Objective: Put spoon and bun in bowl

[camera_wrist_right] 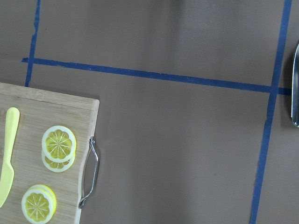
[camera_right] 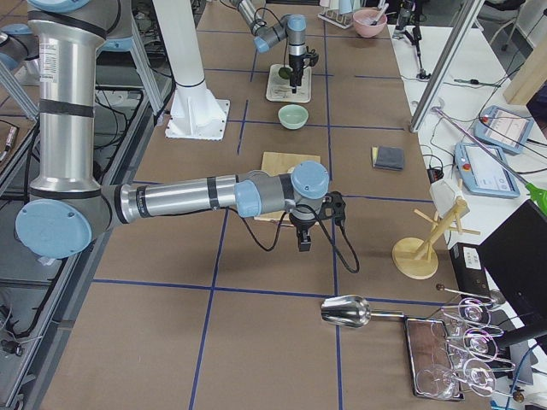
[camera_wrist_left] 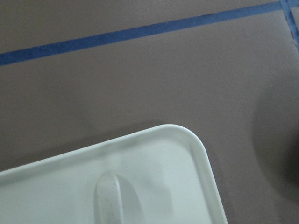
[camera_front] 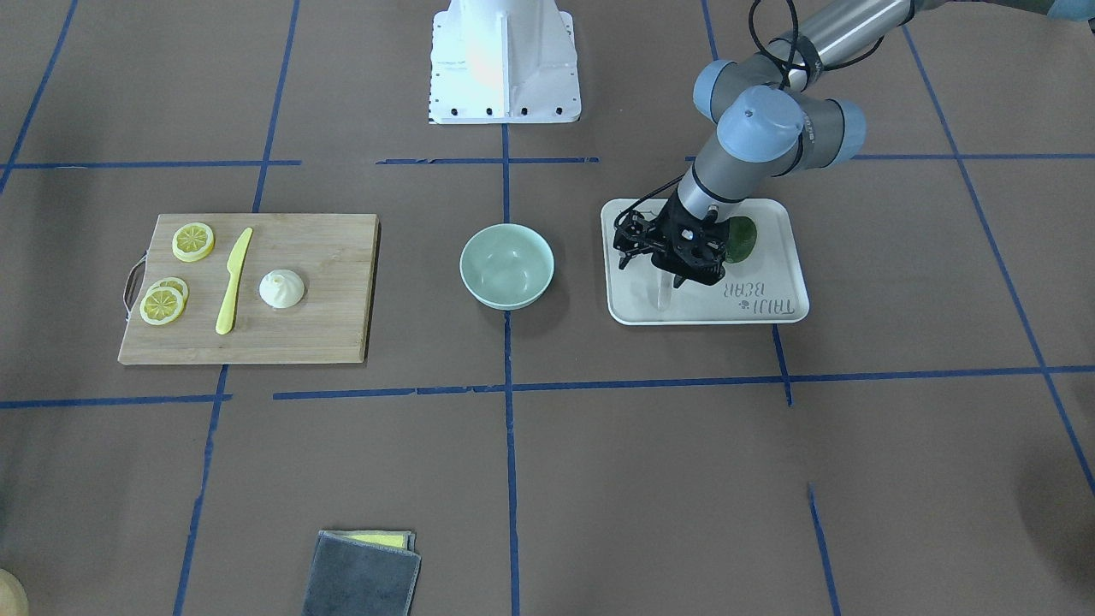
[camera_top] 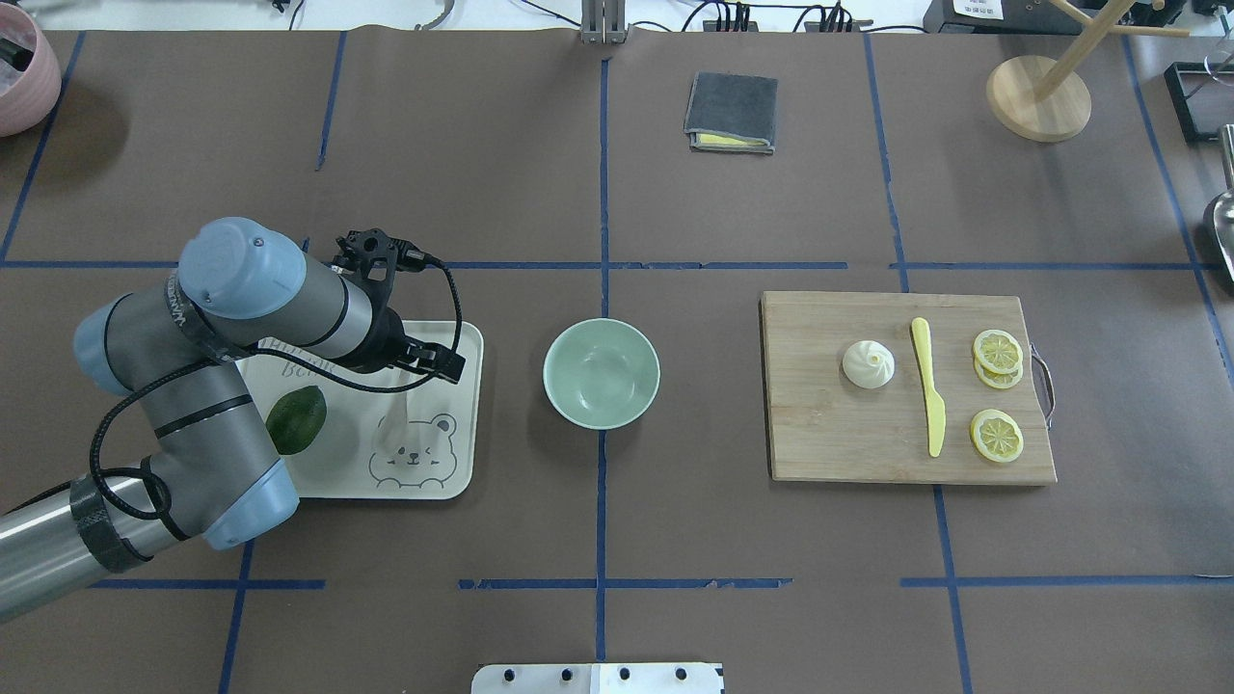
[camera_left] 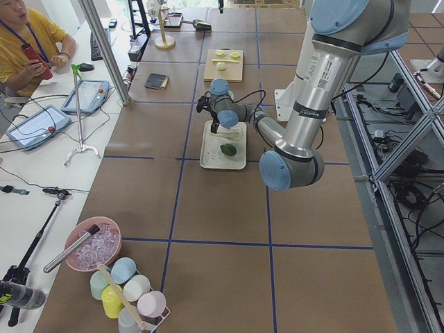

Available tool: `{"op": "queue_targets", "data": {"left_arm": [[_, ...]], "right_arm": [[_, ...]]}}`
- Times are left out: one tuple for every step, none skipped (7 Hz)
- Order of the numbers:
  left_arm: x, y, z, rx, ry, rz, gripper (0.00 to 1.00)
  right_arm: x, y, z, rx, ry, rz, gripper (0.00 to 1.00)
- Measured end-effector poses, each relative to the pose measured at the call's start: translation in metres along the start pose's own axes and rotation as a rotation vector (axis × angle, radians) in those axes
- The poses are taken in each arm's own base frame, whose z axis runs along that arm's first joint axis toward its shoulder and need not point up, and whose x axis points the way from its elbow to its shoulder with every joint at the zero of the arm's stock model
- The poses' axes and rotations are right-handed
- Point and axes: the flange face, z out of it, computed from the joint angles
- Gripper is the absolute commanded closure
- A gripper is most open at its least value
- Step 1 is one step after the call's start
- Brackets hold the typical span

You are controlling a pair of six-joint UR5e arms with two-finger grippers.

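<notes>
The off-white spoon (camera_front: 663, 293) lies on the white tray (camera_front: 770, 310), also in the overhead view (camera_top: 390, 426); its rounded end shows in the left wrist view (camera_wrist_left: 112, 196). My left gripper (camera_front: 678, 272) points down over the spoon's far end; it is open. The mint-green bowl (camera_front: 506, 298) stands empty mid-table, between tray and board. The white pleated bun (camera_front: 281, 288) sits on the wooden board (camera_front: 329, 257). My right gripper (camera_right: 303, 239) hangs beyond the board's handle end, seen only in the exterior right view; it is open.
A green avocado-like fruit (camera_front: 742, 239) lies on the tray beside my left wrist. A yellow knife (camera_front: 233, 281) and lemon slices (camera_front: 193, 241) share the board. A grey cloth (camera_top: 731, 113), a wooden stand (camera_top: 1038, 92) and a metal scoop (camera_top: 1220, 217) lie further out.
</notes>
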Motion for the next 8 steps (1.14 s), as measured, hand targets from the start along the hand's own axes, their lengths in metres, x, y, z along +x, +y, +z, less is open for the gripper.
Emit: {"op": "queue_targets", "data": {"left_arm": [[-0.003, -0.002, 0.004, 0.01, -0.045, -0.008, 0.24], [-0.004, -0.003, 0.009, 0.025, -0.079, -0.01, 0.31], [-0.003, -0.003, 0.013, 0.031, -0.094, -0.009, 0.56], [-0.004, -0.003, 0.014, 0.032, -0.101, -0.009, 0.65], [-0.006, -0.002, 0.016, 0.029, -0.106, -0.009, 0.84], [-0.009, 0.0, 0.017, 0.026, -0.111, -0.011, 1.0], [-0.01, 0.0, 0.017, 0.022, -0.117, -0.014, 1.0], [-0.009, 0.0, 0.016, 0.014, -0.129, -0.02, 1.0]], "right_arm": [[0.001, 0.0, 0.0, -0.001, 0.0, 0.001, 0.0], [0.002, 0.0, 0.001, -0.003, 0.001, 0.003, 0.0], [0.003, 0.0, 0.002, -0.005, 0.001, 0.005, 0.0], [0.003, 0.0, 0.003, -0.006, 0.001, 0.007, 0.0], [0.004, 0.0, 0.004, -0.008, 0.0, 0.009, 0.0], [0.005, 0.0, 0.005, -0.01, 0.0, 0.011, 0.0], [0.006, 0.001, 0.006, -0.012, 0.0, 0.014, 0.0], [0.007, 0.001, 0.006, -0.013, 0.001, 0.016, 0.0]]}}
